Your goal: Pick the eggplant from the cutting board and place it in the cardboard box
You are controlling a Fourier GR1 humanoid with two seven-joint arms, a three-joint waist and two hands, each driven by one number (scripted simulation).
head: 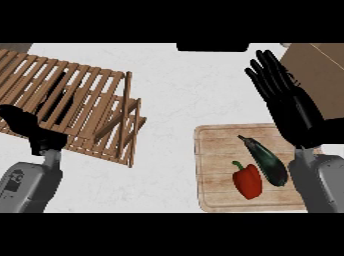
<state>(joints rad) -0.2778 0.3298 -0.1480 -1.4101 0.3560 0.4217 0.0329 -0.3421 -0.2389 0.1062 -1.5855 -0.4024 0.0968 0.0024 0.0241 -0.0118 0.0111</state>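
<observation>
Looking steeply down at the counter, the right hand is seen raised over the far right edge of the cutting board, its fingers held straight and spread, pointing away toward the far side and slightly left. Nothing is grasped by it; the hand is released. Its grey forearm is brought in from the lower right corner and part of the board is covered by it.

The eggplant is found lying on the board, tilted, stem end toward the far side, just beside a red pepper on its left. It is not touched by the hand.

At the left, the left hand is held above the near edge of a wooden slatted rack. Its fingers appear extended with nothing held in them. Its forearm is angled up from the lower left corner.
</observation>
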